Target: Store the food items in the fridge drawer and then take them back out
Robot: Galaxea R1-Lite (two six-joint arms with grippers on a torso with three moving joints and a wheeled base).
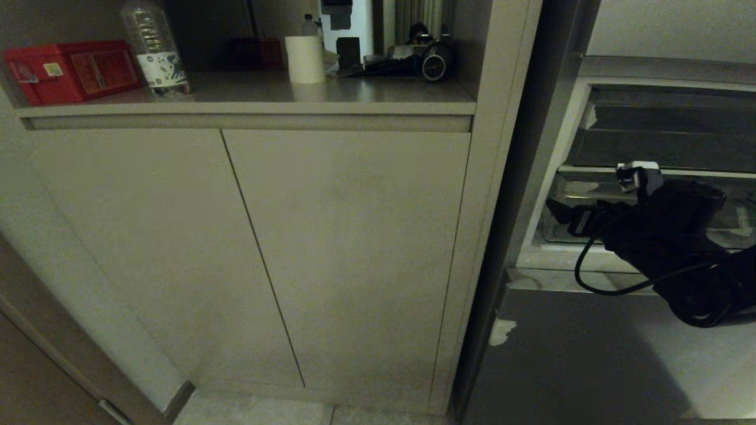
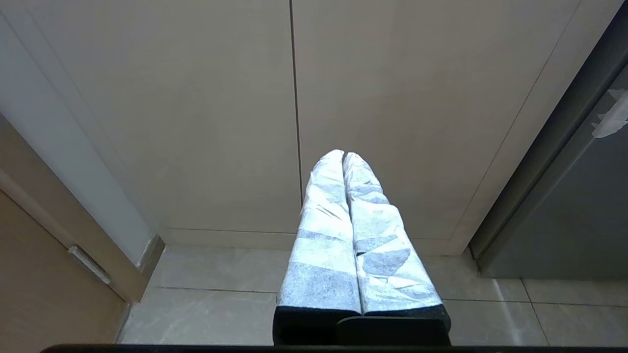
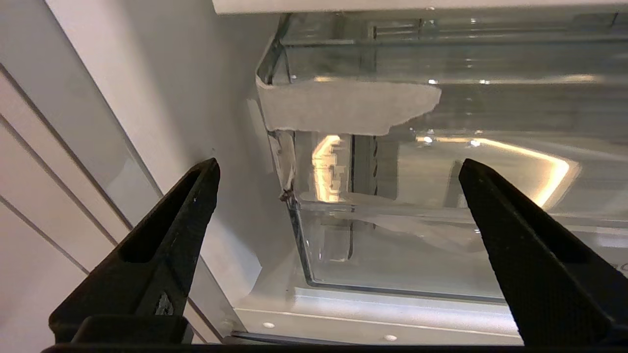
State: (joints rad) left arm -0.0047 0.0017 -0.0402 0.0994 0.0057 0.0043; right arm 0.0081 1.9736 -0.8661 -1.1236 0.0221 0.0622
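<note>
The right gripper (image 3: 338, 166), fingers spread wide and empty, faces the fridge drawer (image 3: 392, 255) straight ahead, its clear front running crosswise to the fingers

Head view looks down at cabinet doors (image 1: 295, 248); right wrist view closely faces the fridge drawer (image 3: 392, 245).

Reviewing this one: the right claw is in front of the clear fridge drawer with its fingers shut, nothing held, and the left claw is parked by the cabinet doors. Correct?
Not quite. The right claw is wide open, not shut; the right wrist view shows its two black fingers spread far apart before the clear fridge drawer, holding nothing. The left claw does point at the cabinet doors.
</note>
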